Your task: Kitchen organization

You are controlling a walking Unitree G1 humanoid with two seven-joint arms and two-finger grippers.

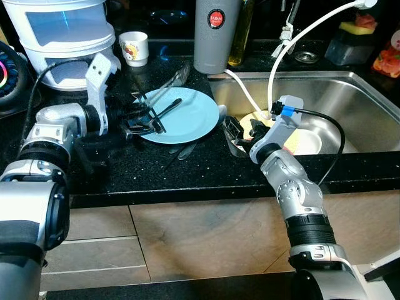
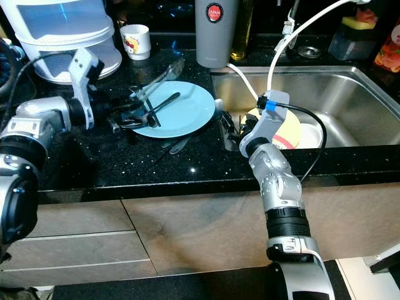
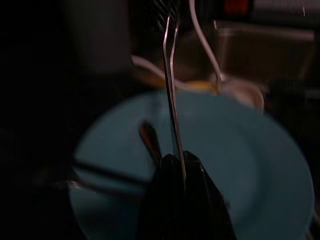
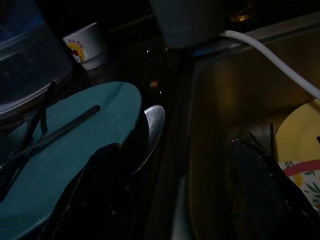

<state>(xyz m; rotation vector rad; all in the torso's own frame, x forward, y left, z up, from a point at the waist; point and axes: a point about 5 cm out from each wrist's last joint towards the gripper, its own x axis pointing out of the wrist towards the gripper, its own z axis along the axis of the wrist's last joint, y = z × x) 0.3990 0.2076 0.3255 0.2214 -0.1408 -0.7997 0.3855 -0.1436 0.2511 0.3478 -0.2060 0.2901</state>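
**Left gripper holding tongs over plate; right gripper at sink edge**

The tongs (image 3: pixel 170 75) are sitting pinched between the closed fingers of the left gripper (image 1: pixel 145 119), their two thin metal arms pointing out across the blue plate (image 1: pixel 187 119). The plate is lying flat on the black table (image 1: pixel 156 172), just beside the sink (image 1: pixel 350 94). A dark utensil (image 1: pixel 165 109) is resting on the plate, and a metal spoon (image 4: pixel 152 132) is lying at the plate's sink-side rim, touching or nearly touching it.

The right gripper (image 1: pixel 240 134) is hovering low at the near corner of the sink, between plate and basin, with its fingers spread and nothing between them. A yellow plate (image 1: pixel 300 140) is lying in the sink behind it.

Further back, a grey flask (image 1: pixel 215 34), a white cup (image 1: pixel 134 48) and a white appliance (image 1: pixel 59 37) are standing along the rear of the table. A white hose (image 1: pixel 294 47) is trailing down into the sink.

Judgement: the step in hand appears to be clearing loose utensils from the plate, with the tongs already secured. The next move is calling for lifting the tongs clear without dragging the dark utensil, then carrying them to a storage place; the destination cannot be told from these views. The open right gripper looks placed to take the spoon.
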